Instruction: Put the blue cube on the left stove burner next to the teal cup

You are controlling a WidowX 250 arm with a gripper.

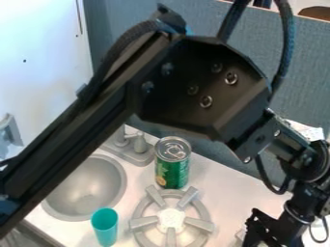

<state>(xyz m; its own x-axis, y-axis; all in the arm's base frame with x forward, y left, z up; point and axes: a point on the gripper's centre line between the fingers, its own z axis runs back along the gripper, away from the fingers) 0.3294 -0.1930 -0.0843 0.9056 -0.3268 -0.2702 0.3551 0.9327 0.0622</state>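
One green can (pixel 172 166) is standing upright on the far side of the burner (pixel 171 219), probably presenting stiff, slippery walls and offering best purchase at mid-height. The gripper (pixel 263 230) is hanging at near right; I cannot tell whether it is gaping.

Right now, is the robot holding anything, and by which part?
I can't tell whether the black robot gripper, low on the right, holds anything. The green metal can and the tall teal cup both stand apart from it.

No legible text, only small, indistinct print on the green can (pixel 172 166).
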